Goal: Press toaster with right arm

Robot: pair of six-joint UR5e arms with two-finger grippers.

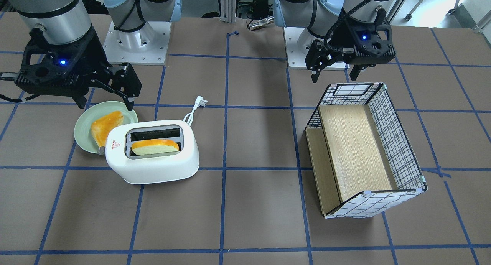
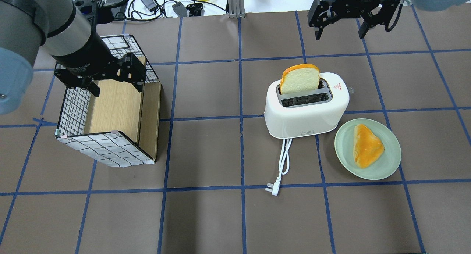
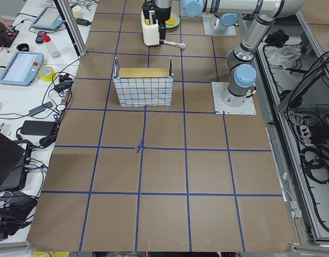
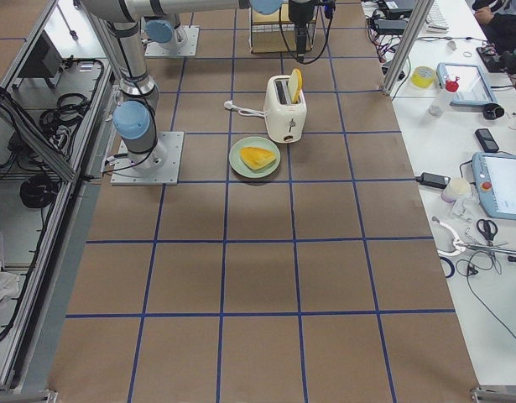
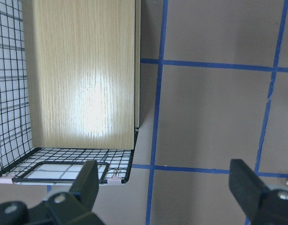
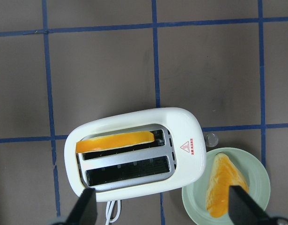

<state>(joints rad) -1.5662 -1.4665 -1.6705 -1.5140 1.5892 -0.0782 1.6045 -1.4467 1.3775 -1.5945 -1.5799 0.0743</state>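
The white two-slot toaster (image 1: 153, 169) (image 2: 305, 118) (image 6: 134, 126) stands on the table with a bread slice (image 2: 300, 79) upright in one slot. Its small grey lever knob (image 1: 101, 151) (image 6: 210, 138) sticks out at the end by the red triangle. Its cord and plug (image 2: 281, 165) lie on the table. My right gripper (image 1: 106, 102) (image 2: 339, 31) (image 6: 162, 208) is open and empty, high above the table beside the toaster's lever end. My left gripper (image 1: 334, 76) (image 2: 116, 88) (image 5: 166, 187) is open and empty over the checkered box.
A green plate (image 1: 82, 123) (image 2: 390, 151) with a piece of toast (image 2: 366, 145) sits next to the toaster's lever end. The checkered box (image 1: 395, 142) (image 2: 110, 153) with a wooden floor lies on the robot's left side of the table.
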